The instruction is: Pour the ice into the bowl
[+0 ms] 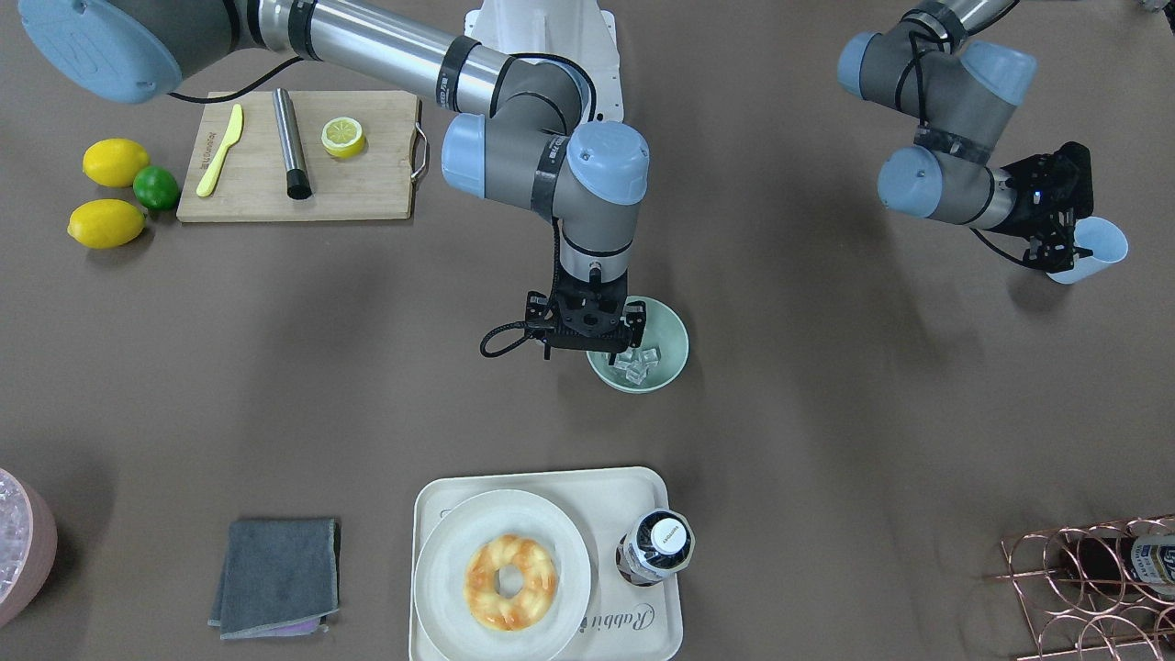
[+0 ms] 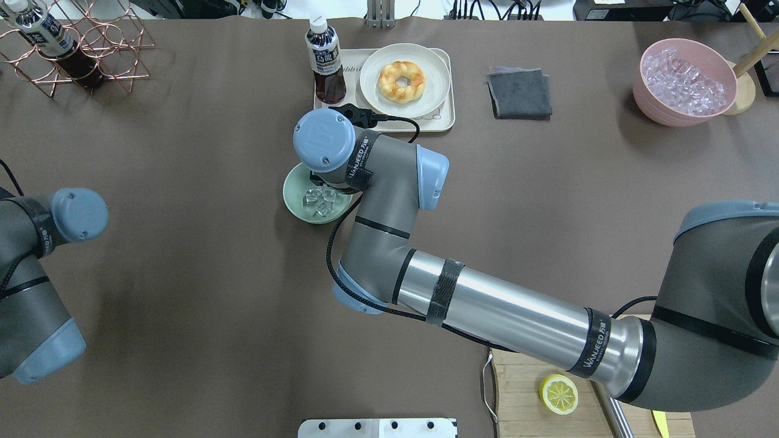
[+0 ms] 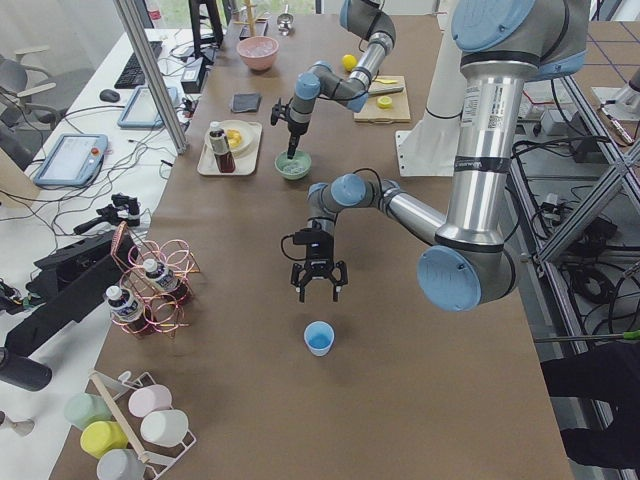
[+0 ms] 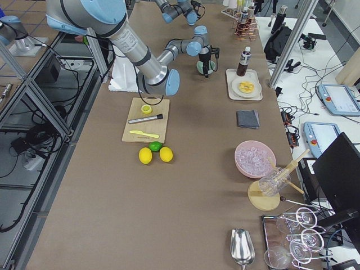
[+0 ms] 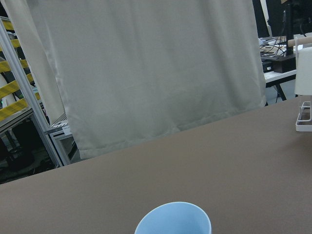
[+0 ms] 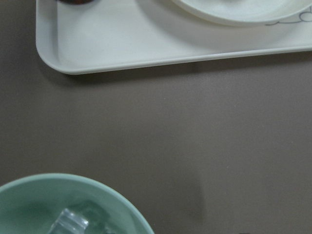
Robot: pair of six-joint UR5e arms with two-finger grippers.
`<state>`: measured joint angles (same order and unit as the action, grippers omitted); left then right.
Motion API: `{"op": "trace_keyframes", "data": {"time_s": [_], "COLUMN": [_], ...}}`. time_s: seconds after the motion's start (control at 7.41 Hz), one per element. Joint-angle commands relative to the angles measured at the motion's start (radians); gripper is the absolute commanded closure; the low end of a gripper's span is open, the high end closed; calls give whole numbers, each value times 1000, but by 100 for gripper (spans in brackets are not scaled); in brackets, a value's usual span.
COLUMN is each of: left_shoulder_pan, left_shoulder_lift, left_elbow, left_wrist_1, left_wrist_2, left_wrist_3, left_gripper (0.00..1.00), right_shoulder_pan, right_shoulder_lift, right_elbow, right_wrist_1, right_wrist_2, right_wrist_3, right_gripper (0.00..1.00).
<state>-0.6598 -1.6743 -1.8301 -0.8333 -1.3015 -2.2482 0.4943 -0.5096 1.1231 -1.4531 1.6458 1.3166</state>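
Note:
The pale mint-green bowl (image 1: pixel 663 353) stands mid-table with a handful of clear ice cubes (image 1: pixel 636 361) inside; both also show from overhead, the bowl (image 2: pixel 297 198) and the ice (image 2: pixel 321 201). My right gripper (image 1: pixel 587 332) hangs just above the bowl's rim on the robot's right, jaws apart and empty. Its wrist view shows the bowl's edge (image 6: pixel 53 192) and one cube (image 6: pixel 73 222). My left gripper (image 3: pixel 318 290) is open a short way above the upright light blue cup (image 3: pixel 319 338), which looks empty in the left wrist view (image 5: pixel 173 219).
A cream tray (image 1: pixel 633 624) with a doughnut plate and a bottle (image 1: pixel 656 546) lies just beyond the bowl. A grey cloth (image 1: pixel 275 578), a cutting board (image 1: pixel 367 184) with lemon half, lemons, a pink tub of ice (image 2: pixel 684 82) and a copper rack (image 1: pixel 1092 578) stand around.

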Motion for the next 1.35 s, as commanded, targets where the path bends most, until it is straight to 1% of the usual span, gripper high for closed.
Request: {"op": "trace_keyframes", "data": {"time_s": [0.0,0.14,0.27,0.41,0.54,0.68,0.81,0.95,1.08,1.22], "left_shoulder_pan": [-65,-119,-209,-298,-410,-482,-583,-671,-792,-875], "left_shoulder_lift": [-42,-82,-137,-146,-139,-133,-121,-85,-78,-77], "left_elbow": [-217,-230,-227,-227,-207,-152,-117,-103,-45,19], "left_wrist_1": [97,95,92,62,-40,-120,-180,-240,-329,-390], "left_wrist_2": [-1,-10,-65,-112,-158,-224,-283,-341,-429,-529], "left_wrist_3": [184,296,450,595,737,853,995,1127,1276,1387], "left_gripper": [3,3,3,3,3,3,3,3,3,3], "right_shoulder_pan": [1,0,-6,-11,-16,-17,-11,10,45,73], "right_shoulder_lift": [9,11,10,10,8,10,10,10,0,-4], "right_elbow": [-16,-16,-16,-16,-16,-14,-8,-2,18,35], "right_wrist_1": [19,28,46,56,57,62,62,60,57,59], "right_wrist_2": [8,8,8,8,8,8,9,29,79,115], "right_wrist_3": [7,25,27,27,26,26,15,-14,-49,-78], "right_gripper": [53,84,100,100,100,100,100,100,100,100]}}
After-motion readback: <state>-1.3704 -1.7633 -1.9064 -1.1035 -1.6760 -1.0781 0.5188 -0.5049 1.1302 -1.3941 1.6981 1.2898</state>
